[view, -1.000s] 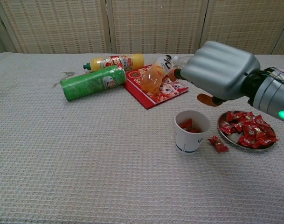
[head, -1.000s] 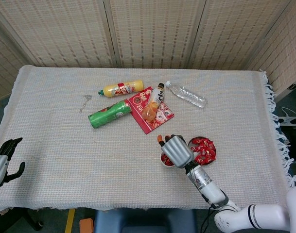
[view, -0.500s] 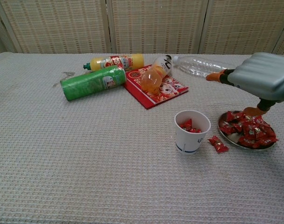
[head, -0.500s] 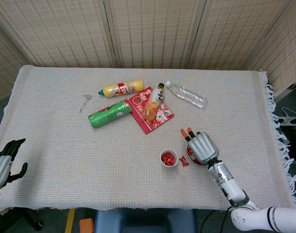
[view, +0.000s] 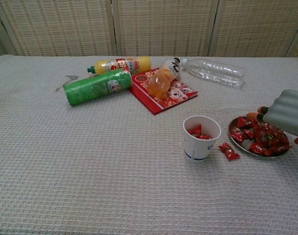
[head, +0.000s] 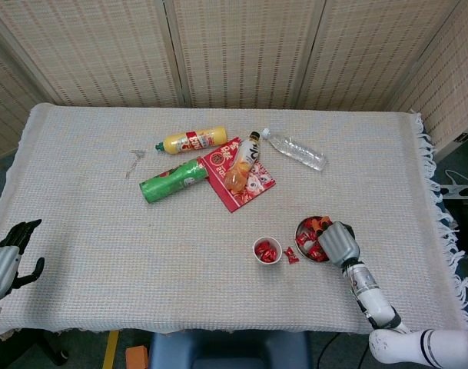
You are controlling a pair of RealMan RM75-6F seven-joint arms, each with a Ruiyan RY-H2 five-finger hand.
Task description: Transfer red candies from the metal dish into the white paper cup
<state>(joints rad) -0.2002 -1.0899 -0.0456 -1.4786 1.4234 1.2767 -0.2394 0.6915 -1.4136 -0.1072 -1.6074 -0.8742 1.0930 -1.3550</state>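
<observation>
The white paper cup (head: 267,250) (view: 201,138) stands upright with a few red candies (view: 197,131) in it. To its right is the metal dish (head: 298,234) (view: 231,133), heaped with red candies (head: 310,245) (view: 259,137). One red candy (head: 290,255) (view: 229,151) lies on the cloth between cup and dish. My right hand (head: 338,241) (view: 287,112) is lowered over the dish's right side, fingers pointing down into the candies; whether it grips one is hidden. My left hand (head: 4,260) hangs off the table's front left edge, fingers apart and empty.
Behind the cup lie a green can (head: 172,178) (view: 97,86), a yellow bottle (head: 191,141), a red packet (head: 253,187), an orange bottle (head: 240,167) on it and a clear bottle (head: 295,150) (view: 215,71). The fringed table edge (head: 441,215) runs along the right.
My right hand has moved right from above the cup to the dish and dropped down onto the candies. The left hand has barely moved.
</observation>
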